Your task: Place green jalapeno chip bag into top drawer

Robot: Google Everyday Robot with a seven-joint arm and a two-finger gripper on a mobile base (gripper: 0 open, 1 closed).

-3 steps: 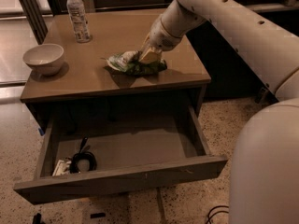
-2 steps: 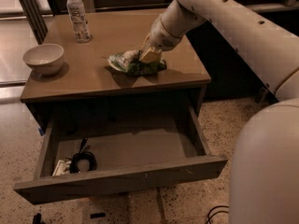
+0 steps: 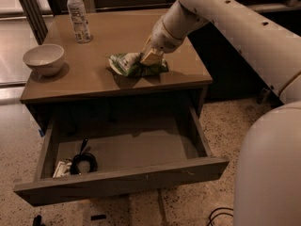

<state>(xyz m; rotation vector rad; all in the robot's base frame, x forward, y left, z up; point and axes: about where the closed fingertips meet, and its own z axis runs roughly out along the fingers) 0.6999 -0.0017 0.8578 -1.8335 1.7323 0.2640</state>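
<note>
The green jalapeno chip bag lies crumpled on the wooden table top, near its front edge and right of the middle. My gripper comes down from the upper right and sits on the bag's right half, shut on its top fold. The top drawer is pulled wide open below the table's front edge. Its inside is mostly bare.
A white bowl stands at the table's left edge. A clear plastic bottle with a white label stands at the back left. A black coiled cable and a small white item lie in the drawer's left front corner. My white arm fills the right side.
</note>
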